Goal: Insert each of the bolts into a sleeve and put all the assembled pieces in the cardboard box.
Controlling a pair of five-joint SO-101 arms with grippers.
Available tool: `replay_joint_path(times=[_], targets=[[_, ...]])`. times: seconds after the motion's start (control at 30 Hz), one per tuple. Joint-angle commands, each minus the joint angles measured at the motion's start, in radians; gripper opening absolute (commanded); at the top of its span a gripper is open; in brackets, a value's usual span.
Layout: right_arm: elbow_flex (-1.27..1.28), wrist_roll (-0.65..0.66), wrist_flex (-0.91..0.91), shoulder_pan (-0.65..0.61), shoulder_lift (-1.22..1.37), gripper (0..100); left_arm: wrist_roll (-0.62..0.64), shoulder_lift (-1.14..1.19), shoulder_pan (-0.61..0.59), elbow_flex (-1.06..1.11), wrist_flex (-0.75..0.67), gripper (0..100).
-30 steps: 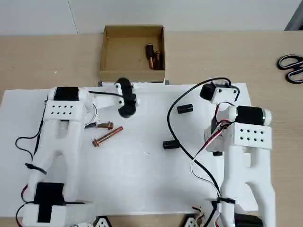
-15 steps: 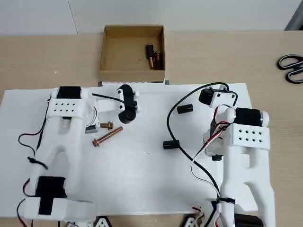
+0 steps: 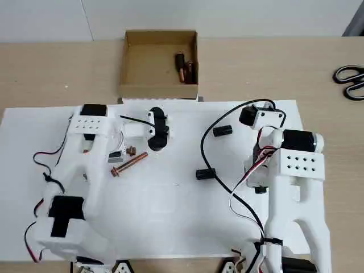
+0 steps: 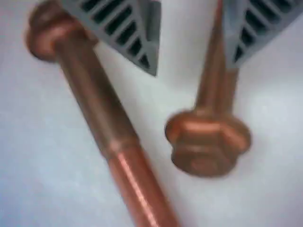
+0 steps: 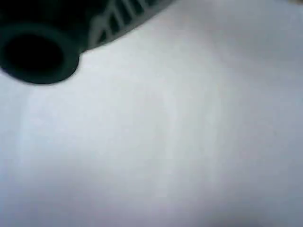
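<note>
Two copper bolts lie on the white sheet left of centre: a long bolt (image 3: 129, 163) (image 4: 102, 118) and a shorter bolt (image 3: 130, 151) (image 4: 208, 142). My left gripper (image 3: 119, 153) (image 4: 191, 66) is open right over them, its grey fingertips (image 4: 123, 33) on either side of the shorter bolt's shank. My right gripper (image 3: 259, 183) is at the right, shut on a black sleeve (image 3: 260, 189) (image 5: 33, 54) whose open end faces the wrist camera, with a grey finger (image 5: 123, 19) beside it. Two loose black sleeves (image 3: 222, 131) (image 3: 205, 173) lie mid-sheet.
The cardboard box (image 3: 128, 62) stands behind the sheet and holds assembled pieces (image 3: 185, 67) at its right side. Scissors (image 3: 350, 79) lie at the far right on the wooden table. A black cable (image 3: 206, 153) loops past the loose sleeves.
My left arm has swung right and lowered its gripper onto the two bolts, now covering most of the shorter one. The right arm has barely moved.
</note>
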Motion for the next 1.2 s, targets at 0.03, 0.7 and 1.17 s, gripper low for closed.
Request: replay_joint_path(times=[0.03,0.7,1.17], targets=[[-0.006,0.008,-0.007,0.008,-0.024,0.4,-0.13,0.025,0.011,-0.041,-0.055,9],[-0.006,0.009,-0.007,0.002,-0.03,0.4,-0.072,0.245,0.034,-0.202,-0.061,1],[-0.011,0.005,-0.001,0.001,-0.031,0.4,-0.044,0.015,0.035,-0.375,0.324,1]])
